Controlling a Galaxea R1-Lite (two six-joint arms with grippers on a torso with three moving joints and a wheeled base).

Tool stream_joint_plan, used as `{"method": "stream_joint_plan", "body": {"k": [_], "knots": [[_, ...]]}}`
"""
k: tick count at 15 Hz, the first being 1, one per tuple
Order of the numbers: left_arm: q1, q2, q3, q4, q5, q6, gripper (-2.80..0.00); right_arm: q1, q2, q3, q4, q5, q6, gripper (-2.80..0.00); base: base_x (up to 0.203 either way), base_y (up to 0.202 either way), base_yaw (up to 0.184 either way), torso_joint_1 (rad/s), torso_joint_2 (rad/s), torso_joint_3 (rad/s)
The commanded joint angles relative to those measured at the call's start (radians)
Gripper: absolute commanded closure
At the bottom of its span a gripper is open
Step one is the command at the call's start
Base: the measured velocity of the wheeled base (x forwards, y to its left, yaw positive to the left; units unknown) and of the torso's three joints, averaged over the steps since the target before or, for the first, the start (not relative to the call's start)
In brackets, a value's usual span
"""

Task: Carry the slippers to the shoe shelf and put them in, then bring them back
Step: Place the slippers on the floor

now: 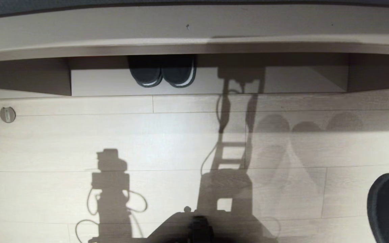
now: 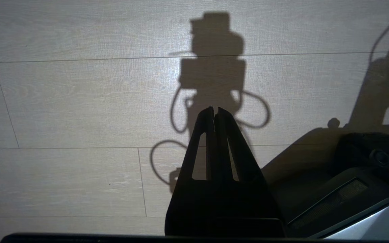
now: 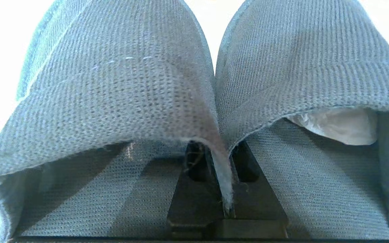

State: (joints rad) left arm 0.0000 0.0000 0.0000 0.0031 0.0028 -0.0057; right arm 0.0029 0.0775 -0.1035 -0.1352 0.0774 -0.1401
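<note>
right wrist view: right gripper (image 3: 226,189) clamps the soft, light grey-blue knit slippers (image 3: 120,91) by their touching inner strap edges, a sensible hold.

You'll find no readable text, label, brand or number here — nothing legible on any surface in any view.

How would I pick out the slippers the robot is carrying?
Look at the robot's right hand: it is shut on the inner edges of two slippers held side by side. They are plain grey-blue knit with wide straps. The other pair, standing in the low shoe shelf ahead, is blacker with white edging on the soles.
</note>
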Motion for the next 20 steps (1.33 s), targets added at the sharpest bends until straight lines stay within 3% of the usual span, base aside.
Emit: {"method": "stream_joint_plan", "body": {"k": [1, 5, 10, 20], "knots": [[0.0, 0.0, 0.0, 0.0, 0.0, 0.0, 0.0, -0.007, -0.077, 0.091, 0.008, -0.001, 0.005, 0.0, 0.0, 0.0, 0.0, 0.0, 0.0, 0.0], [-0.001, 0.0, 0.0, 0.0, -0.001, 0.0, 0.0, -0.009, -0.081, 0.104, 0.149, -0.05, 0.031, 0.0, 0.0, 0.0, 0.0, 0.0, 0.0, 0.0], [0.0, 0.0, 0.0, 0.0, 0.0, -0.006, 0.0, -0.009, -0.081, 0.105, 0.138, -0.057, 0.056, 0.0, 0.0, 0.0, 0.0, 0.0, 0.0, 0.041], [0.0, 0.0, 0.0, 0.0, 0.0, -0.007, 0.0, -0.009, -0.081, 0.105, 0.138, -0.059, 0.076, 0.0, 0.0, 0.0, 0.0, 0.003, 0.0, 0.199]]}}
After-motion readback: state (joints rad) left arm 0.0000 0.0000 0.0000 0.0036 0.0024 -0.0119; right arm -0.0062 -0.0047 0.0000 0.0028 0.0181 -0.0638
